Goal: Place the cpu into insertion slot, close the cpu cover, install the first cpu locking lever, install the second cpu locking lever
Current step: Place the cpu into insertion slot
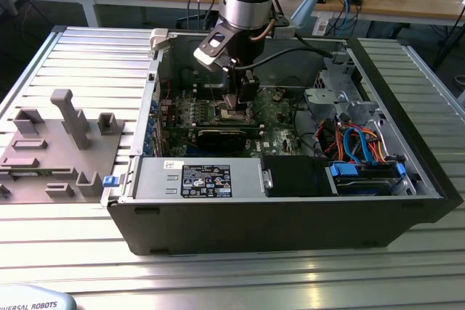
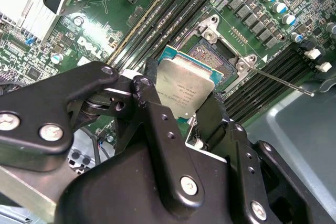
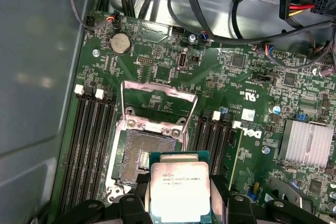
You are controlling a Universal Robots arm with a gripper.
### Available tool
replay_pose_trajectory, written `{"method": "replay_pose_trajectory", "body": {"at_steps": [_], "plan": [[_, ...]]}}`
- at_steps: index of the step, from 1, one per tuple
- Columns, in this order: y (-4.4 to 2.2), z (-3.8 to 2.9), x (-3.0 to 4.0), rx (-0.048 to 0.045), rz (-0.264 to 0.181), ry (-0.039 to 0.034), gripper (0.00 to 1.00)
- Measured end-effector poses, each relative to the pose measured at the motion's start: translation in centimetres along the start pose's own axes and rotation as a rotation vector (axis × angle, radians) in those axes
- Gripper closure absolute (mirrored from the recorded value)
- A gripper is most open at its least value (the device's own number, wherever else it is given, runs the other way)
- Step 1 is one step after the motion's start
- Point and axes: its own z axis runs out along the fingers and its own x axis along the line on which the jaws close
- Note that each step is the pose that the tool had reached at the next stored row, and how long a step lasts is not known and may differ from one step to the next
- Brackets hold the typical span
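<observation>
Jaws grip the cpu (image 3: 180,191) by its edges, partly over the insertion slot (image 3: 139,153), cpu cover (image 3: 160,87) raised.

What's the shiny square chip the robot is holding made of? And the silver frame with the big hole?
The small square silvery-grey chip in the black gripper looks metal-topped: brushed, dull shine, with a green board rim underneath. The thin silvery square cover frame seems bare polished metal; it glints brightly.

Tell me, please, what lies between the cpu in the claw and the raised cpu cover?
In the first wrist view, the open insertion slot, its contact field uncovered, lies between the cpu held by the claw and the raised cpu cover.
</observation>
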Motion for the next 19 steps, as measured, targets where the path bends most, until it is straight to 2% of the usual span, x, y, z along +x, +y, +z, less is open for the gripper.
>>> {"method": "replay_pose_trajectory", "body": {"at_steps": [19], "plan": [[0.00,0.02,0.00,0.0006,0.025,0.0001,0.46]]}}
